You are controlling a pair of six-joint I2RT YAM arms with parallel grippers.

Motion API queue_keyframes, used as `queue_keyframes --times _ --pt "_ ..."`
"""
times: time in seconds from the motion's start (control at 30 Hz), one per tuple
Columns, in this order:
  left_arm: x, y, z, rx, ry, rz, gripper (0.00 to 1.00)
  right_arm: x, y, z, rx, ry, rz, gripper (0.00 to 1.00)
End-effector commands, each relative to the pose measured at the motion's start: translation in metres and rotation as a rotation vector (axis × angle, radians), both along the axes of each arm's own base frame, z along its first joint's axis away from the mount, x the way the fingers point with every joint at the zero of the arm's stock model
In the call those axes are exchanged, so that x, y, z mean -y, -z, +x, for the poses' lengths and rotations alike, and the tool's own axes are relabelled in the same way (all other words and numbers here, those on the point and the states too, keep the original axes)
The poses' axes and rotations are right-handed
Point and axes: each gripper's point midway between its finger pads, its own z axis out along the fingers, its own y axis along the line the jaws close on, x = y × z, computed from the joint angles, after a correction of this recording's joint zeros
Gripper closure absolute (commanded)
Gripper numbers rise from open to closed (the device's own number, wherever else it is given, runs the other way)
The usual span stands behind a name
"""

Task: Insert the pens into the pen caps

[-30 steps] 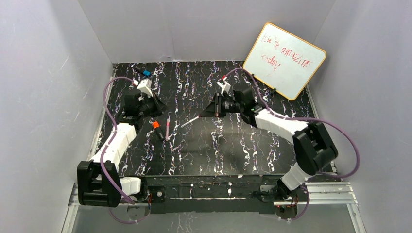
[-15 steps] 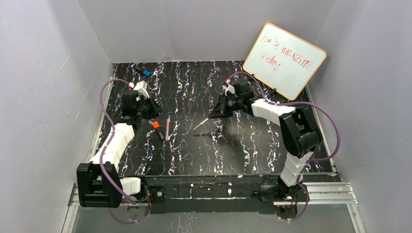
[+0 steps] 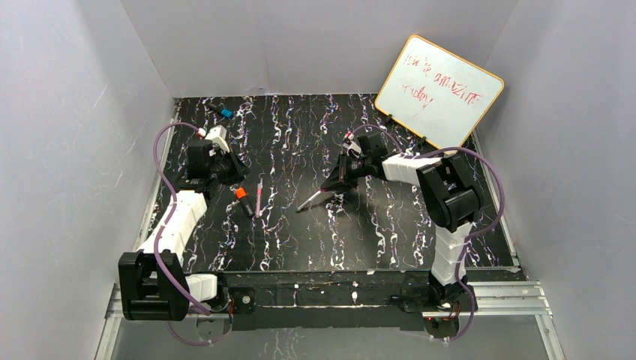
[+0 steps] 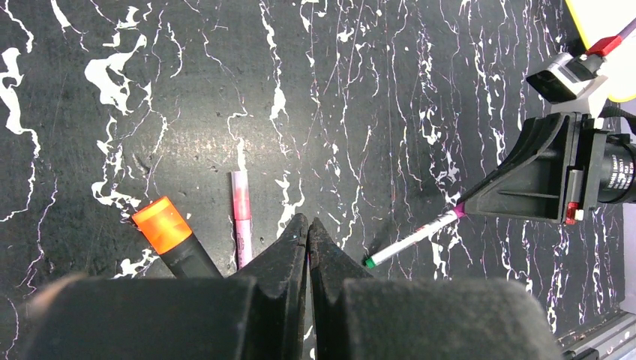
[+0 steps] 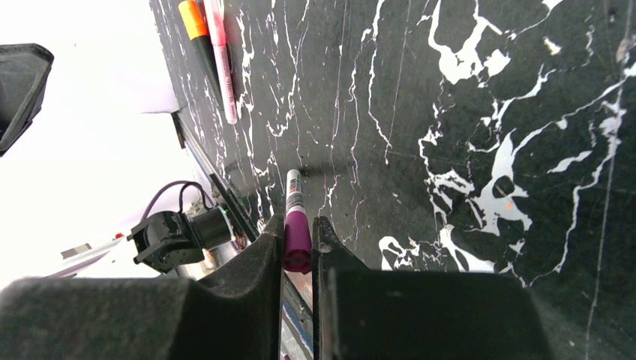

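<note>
Right gripper (image 5: 298,225): clamped on magenta plastic cap (image 5: 297,241), thin white pen (image 4: 412,238) jutting from it, centre of black marbled mat (image 3: 390,225).
Left gripper (image 4: 307,225): jaws together, empty, above short thick black orange-tipped marker (image 4: 174,238) and thin pink pen (image 4: 241,214), left side.

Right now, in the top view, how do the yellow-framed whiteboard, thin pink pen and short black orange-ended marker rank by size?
1. Whiteboard, clearly largest.
2. Pink pen, longer.
3. Black marker, shorter yet thicker; these two are nearly alike.
</note>
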Motion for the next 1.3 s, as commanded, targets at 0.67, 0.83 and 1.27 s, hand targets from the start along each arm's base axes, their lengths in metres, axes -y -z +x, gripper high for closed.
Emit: queue_keyframes --times 0.67,0.83,1.27 --pt "-0.009 -0.015 0.001 0.026 0.003 0.054 0.84 0.051 0.051 0.049 0.015 0.231 -0.365 0.45" --pt "-0.014 -0.04 0.011 0.081 -0.01 0.089 0.74 0.086 -0.004 0.069 0.257 0.342 -0.486 0.42" --pt "-0.044 -0.125 0.025 0.446 -0.094 0.277 0.04 0.101 -0.19 0.044 0.83 0.308 -0.281 0.02"
